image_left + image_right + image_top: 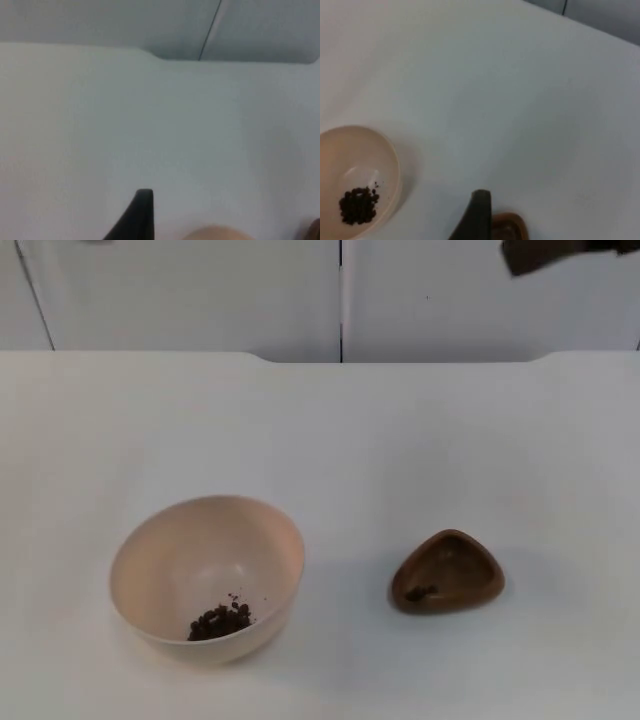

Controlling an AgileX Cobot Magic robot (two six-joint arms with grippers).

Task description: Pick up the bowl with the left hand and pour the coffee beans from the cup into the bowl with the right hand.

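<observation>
Fingers [476,215] above white table [420,440].

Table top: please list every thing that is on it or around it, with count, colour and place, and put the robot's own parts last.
Bowl: one, cream, standing on the table at the left arm's side.
Coffee beans: one small heap, dark brown, inside the bowl at its near wall.
Cup: one, brown, rounded triangle shape, on the table at the right arm's side, apart from the bowl; a few dark bits inside.
Table: one, white.
Partition wall: one, grey, behind the table.
Left claw: one black fingertip, above the table.
Right claw: one black fingertip, high above the table, away from the cup.
</observation>
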